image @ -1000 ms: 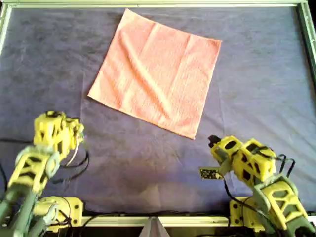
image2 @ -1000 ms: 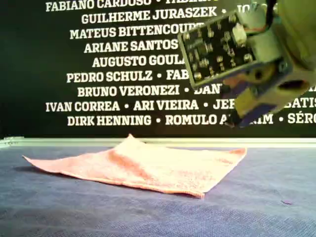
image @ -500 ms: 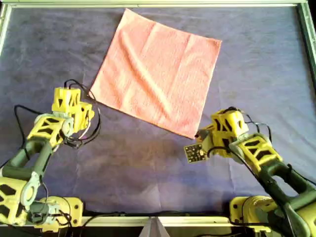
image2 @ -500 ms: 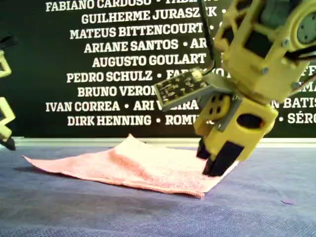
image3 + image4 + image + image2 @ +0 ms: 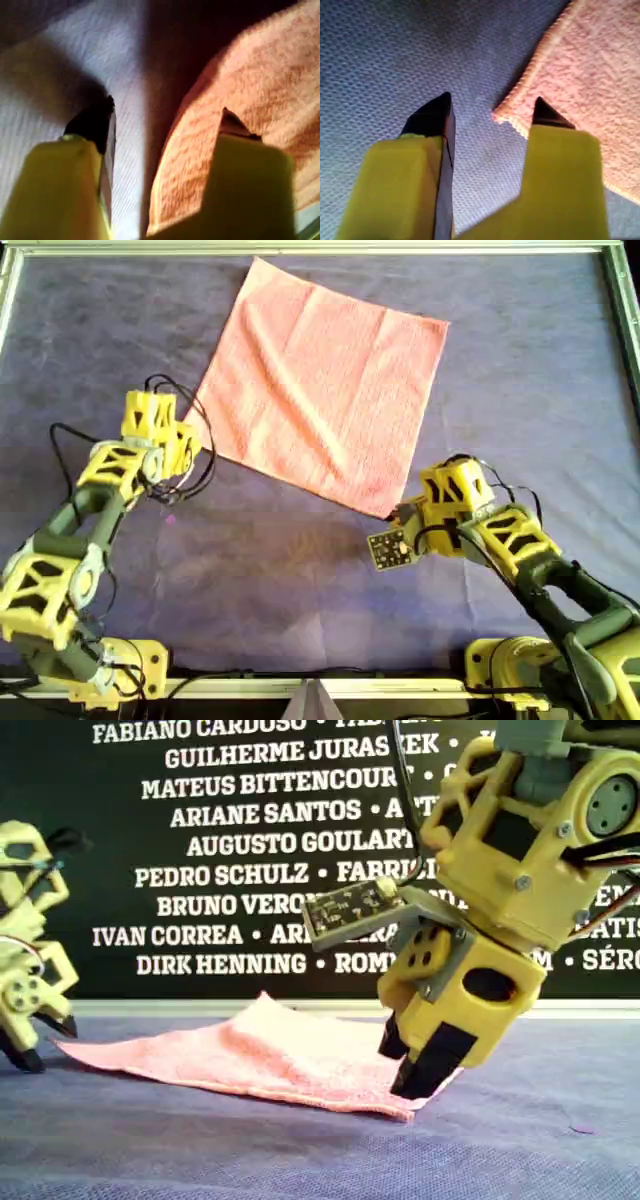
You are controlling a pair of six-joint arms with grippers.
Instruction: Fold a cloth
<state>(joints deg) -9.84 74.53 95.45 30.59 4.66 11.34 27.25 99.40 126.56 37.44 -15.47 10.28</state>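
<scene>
Wall (image 5: 250, 840) reads "AUGUSTO GOULART"; "IVAN CORREA"; cloth (image 5: 290, 1060) below.

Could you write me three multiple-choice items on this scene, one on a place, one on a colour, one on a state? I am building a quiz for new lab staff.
1. In the overhead view, where does the right gripper sit?
A. at the cloth's near corner
B. on the cloth's middle
C. past the far edge of the table covering

2. What colour is the cloth?
A. green
B. salmon pink
C. white

3. How do the jaws of the left gripper stand?
A. shut on the cloth
B. shut on nothing
C. open, straddling the cloth's edge

Key: 1 A, the right wrist view shows the cloth's corner between its jaws. 2 B, pink against the purple-grey table covering. 3 C, the left wrist view shows one jaw over the covering, one over the cloth.
</scene>
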